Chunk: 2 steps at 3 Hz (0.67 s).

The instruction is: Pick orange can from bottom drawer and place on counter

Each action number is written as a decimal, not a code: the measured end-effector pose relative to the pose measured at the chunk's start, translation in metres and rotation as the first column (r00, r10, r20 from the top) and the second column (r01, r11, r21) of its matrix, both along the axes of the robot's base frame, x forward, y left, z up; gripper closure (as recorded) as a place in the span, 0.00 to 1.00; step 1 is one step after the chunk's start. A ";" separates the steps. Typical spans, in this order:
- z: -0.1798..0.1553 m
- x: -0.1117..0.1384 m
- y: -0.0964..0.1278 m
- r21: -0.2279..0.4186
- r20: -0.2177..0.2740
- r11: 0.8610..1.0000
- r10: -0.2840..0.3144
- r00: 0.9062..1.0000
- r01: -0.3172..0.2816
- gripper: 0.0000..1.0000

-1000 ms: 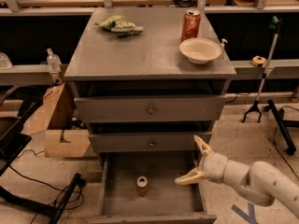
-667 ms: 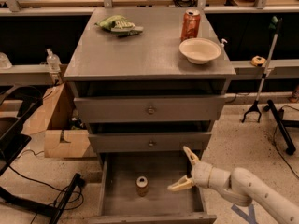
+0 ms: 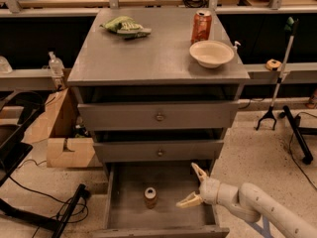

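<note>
The orange can stands upright on the floor of the open bottom drawer, a little left of the drawer's middle. My gripper is open inside the drawer, to the right of the can and apart from it. Its pale fingers spread toward the can, one high and one low. The white arm comes in from the lower right. The counter is the grey cabinet top above.
On the counter stand a taller red soda can, a white bowl and a green chip bag. Two shut drawer fronts with knobs overhang the drawer. A cardboard box sits on the left, a grabber tool on the right.
My gripper has moved left and lower into the drawer, closer to the orange can. The can has not moved.
</note>
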State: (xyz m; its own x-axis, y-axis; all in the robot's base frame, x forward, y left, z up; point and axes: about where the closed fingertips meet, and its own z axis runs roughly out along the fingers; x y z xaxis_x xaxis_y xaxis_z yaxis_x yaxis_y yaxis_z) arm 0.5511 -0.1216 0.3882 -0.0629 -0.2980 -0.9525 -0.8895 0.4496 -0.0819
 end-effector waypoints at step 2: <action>-0.030 0.005 0.028 -0.048 0.016 0.999 0.004 1.000 -0.003 0.00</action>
